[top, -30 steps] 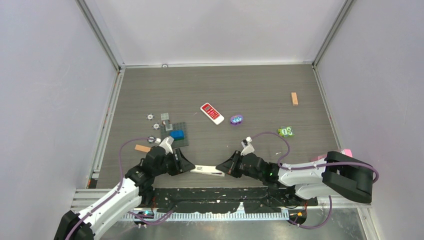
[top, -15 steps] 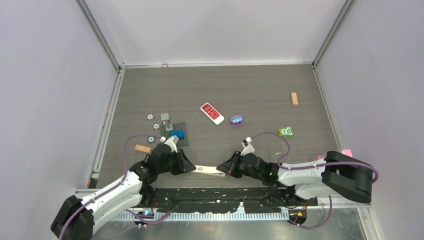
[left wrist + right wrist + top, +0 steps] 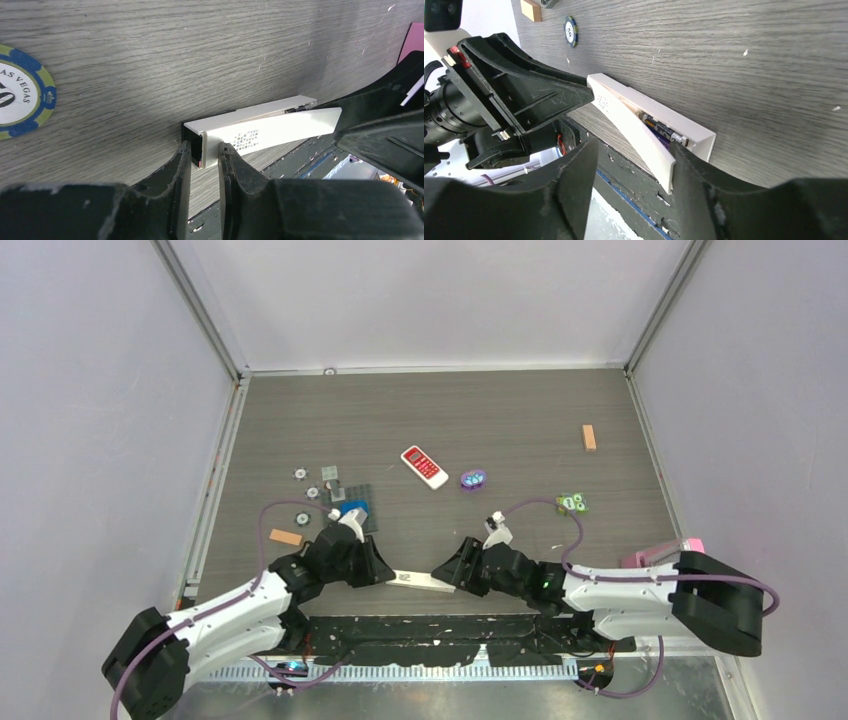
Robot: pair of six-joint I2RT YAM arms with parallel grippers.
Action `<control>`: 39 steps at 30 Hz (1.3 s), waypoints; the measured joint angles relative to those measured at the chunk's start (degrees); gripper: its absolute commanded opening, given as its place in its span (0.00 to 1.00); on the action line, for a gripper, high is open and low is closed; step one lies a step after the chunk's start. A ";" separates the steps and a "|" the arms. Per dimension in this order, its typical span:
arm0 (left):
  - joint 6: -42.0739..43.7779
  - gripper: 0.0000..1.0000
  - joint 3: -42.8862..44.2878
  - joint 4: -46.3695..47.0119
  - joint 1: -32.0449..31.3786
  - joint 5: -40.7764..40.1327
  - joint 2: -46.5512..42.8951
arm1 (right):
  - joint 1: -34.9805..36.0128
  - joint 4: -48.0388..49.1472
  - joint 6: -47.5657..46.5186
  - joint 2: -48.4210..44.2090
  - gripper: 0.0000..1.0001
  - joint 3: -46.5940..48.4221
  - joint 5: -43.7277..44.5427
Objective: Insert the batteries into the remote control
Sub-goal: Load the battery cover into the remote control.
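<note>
Left fingers (image 3: 182,170): clamped on remote control (image 3: 260,131), black end.
Right fingers (image 3: 574,170): apart, astride ajar cover (image 3: 644,137).
Risk: cover bent if pressed askew.

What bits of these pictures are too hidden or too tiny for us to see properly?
- The batteries: in the right wrist view the half-open cover hides most of them, so their number cannot be told.
- The remote control: in the top view its ends sit under the left tool and the right tool.
- The poker chip: cut off by the left wrist view's left edge.
- The remote's print: left wrist view, too small to read.
</note>
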 measured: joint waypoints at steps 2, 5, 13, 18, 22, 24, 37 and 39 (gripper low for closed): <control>-0.24 0.20 0.70 -0.20 -0.48 -0.37 1.07 | 0.00 -3.67 -0.92 -2.21 0.64 0.92 0.24; -0.44 0.21 1.70 -0.59 -0.94 -0.68 2.62 | -0.13 -10.84 -3.10 -5.57 0.65 2.56 0.83; -1.33 0.22 3.04 -0.74 -1.92 -1.27 4.90 | -0.28 -22.53 -7.89 -7.69 0.60 4.98 1.90; -1.40 0.23 3.06 -0.68 -2.19 -1.53 4.90 | -0.28 -24.02 -10.27 -4.39 0.42 5.31 1.97; -1.40 0.22 3.06 -0.68 -2.23 -1.57 4.87 | -0.33 -22.25 -11.08 -1.46 0.31 6.54 1.51; -1.40 0.20 3.04 -0.66 -2.23 -1.55 4.85 | -0.33 -21.20 -11.37 -0.20 0.28 7.17 1.20; -1.31 0.19 0.00 2.69 -2.19 -0.94 1.70 | -0.09 -25.88 -11.98 2.69 0.20 11.30 1.68; -1.40 0.19 -0.94 3.98 -1.99 -0.52 1.11 | 0.79 -29.07 -11.69 4.50 0.21 13.79 2.97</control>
